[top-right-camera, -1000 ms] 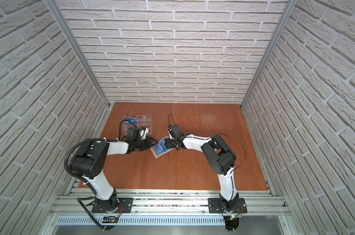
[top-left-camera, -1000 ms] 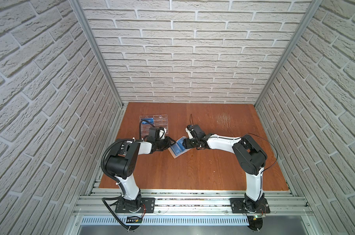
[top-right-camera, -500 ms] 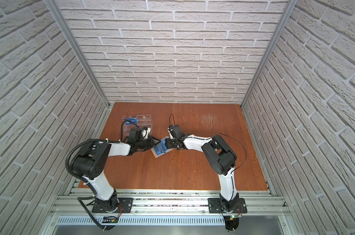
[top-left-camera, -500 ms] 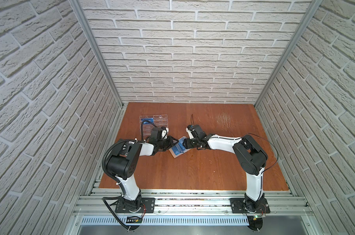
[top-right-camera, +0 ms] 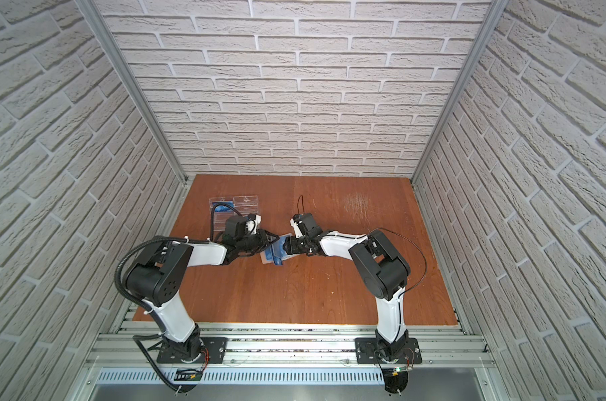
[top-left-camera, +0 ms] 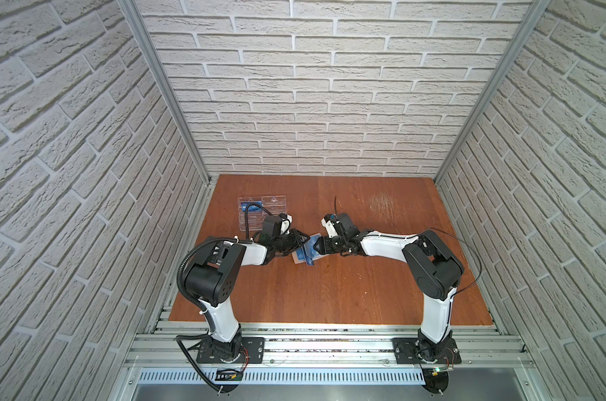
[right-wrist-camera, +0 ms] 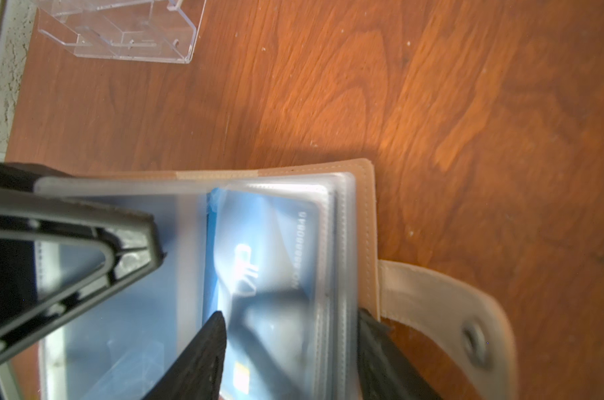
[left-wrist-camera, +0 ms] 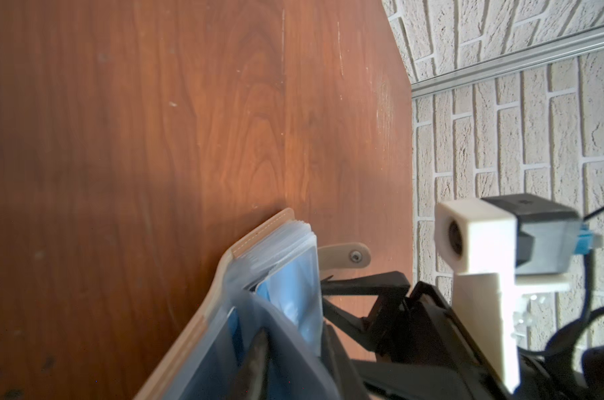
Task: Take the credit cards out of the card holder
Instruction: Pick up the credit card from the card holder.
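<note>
One blue credit card (right-wrist-camera: 259,263) sits sleeved in the open tan card holder (right-wrist-camera: 366,214), between the parted jaws of the right gripper (right-wrist-camera: 292,323). Opposite it, the left gripper (top-left-camera: 303,240) pinches a clear sleeve page (left-wrist-camera: 255,308). Beyond that gripper, a clear acrylic rack (top-left-camera: 261,211) stands on the wooden table (top-left-camera: 329,288).

a reddish-brown wooden table (top-left-camera: 329,295) fills the lower middle of both top views. a clear acrylic rack (top-left-camera: 272,203) stands on it toward its upper left. a tan card holder (top-left-camera: 303,257) lies open near its centre, its snap strap (right-wrist-camera: 432,304) flat on the wood. a pale scuffed patch (top-left-camera: 381,205) marks its upper right.
</note>
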Robot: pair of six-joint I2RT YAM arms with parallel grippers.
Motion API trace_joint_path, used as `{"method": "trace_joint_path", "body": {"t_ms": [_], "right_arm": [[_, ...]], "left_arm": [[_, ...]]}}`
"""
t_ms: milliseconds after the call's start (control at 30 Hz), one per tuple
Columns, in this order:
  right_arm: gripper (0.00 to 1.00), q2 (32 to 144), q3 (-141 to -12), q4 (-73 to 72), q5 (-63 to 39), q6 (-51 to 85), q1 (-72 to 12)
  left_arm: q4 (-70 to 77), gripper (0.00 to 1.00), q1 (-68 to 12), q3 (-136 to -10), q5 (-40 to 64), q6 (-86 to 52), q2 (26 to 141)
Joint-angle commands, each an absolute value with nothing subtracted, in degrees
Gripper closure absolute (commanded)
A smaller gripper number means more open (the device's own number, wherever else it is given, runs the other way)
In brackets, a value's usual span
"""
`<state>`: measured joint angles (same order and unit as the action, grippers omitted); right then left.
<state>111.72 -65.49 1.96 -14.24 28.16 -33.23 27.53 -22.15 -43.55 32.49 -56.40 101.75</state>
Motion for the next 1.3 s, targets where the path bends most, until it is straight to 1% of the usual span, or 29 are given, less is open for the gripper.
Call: {"method": "trace_joint_path", "body": {"t_ms": [0,400,767,967,1267], "right_arm": [[0.4,111.8,-63.4,7.8,-18.1,29.3,-33.7],[0.37,107.5,-61.4,8.1,-17.0,29.7,-33.8],[0.33,99.1,-55.7,7.8,-15.4,30.8,-34.0],[0.32,94.9,-55.3,10.0,-12.2,30.1,-37.6],[0.33,97.4,-53.6,5.0,-14.3,34.0,-43.2]], "left_arm": [[30.4,0.73,-23.8,-45.2,33.1,-56.4,101.8],[29.9,0.73,-24.1,-42.1,32.1,-55.5,101.4],[34.2,0.75,-24.1,-38.8,32.0,-57.0,103.8],[35.3,0.75,-23.7,-37.7,32.3,-57.2,104.0],[36.5,0.76,-23.0,-35.5,32.6,-57.2,103.8]]}}
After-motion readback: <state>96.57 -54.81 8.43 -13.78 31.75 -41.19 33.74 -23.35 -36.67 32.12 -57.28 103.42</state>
